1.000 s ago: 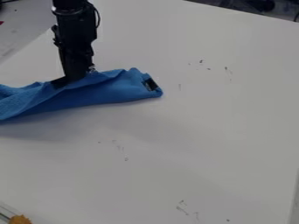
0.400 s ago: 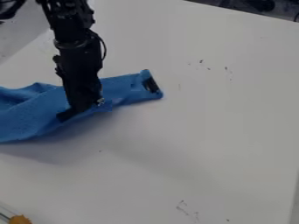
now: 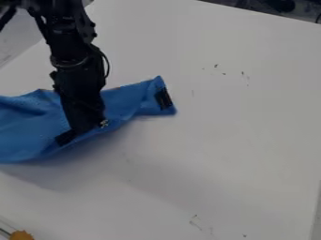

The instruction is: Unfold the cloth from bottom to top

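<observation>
Cloth (image 3: 128, 101): under and around the gripper (image 3: 83, 130), spreading from it to the view's left edge and, on the other side, out to a narrower end. The gripper hangs over the cloth's near part, close to its near edge. Apart, together or clamped on the cloth: cannot tell from this view. Black patch (image 3: 164, 98) at the cloth's narrow end, to the view's right of the gripper and a little farther back.

Change: versus the first frame, gripper has come toward the near side of the table (image 3: 232, 136), and the cloth's near edge with it. Cloth was a slim band; now broader, mostly on the view's left of the gripper. Versus the second frame, a smaller shift the same way; the lower corner by the patch also sits slightly nearer. Orange thing (image 3: 21, 235) unchanged.

Materials: cloth blue, soft, finely textured, with loose folds left of the gripper and a raised, slanting near edge that casts a soft shadow on the table. Patch dark, roughly rectangular. Table white, flat, smooth, with small dark scuffs (image 3: 196, 222) nearer than the gripper and more beyond it. Arm (image 3: 67, 44) black, jointed, a cable looping beside it. Orange thing rough-edged, at the near left corner, well apart from the gripper.
</observation>
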You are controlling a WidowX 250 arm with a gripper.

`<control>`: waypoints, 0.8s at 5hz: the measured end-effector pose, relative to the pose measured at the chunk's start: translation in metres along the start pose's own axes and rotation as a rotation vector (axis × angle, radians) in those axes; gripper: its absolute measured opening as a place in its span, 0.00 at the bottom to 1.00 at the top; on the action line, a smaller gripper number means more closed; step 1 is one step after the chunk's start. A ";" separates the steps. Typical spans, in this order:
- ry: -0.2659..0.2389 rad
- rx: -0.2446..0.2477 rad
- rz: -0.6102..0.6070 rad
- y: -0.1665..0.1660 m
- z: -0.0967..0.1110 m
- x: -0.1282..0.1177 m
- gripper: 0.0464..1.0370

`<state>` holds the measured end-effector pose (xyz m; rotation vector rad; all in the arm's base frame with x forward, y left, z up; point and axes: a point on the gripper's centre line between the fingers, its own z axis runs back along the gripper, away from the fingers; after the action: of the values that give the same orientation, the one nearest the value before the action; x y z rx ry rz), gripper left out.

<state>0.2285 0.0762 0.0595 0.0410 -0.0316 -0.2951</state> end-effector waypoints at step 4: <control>0.029 -0.028 -0.023 -0.018 0.009 -0.031 0.02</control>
<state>0.1936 0.0677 0.0671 0.0175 0.0021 -0.3180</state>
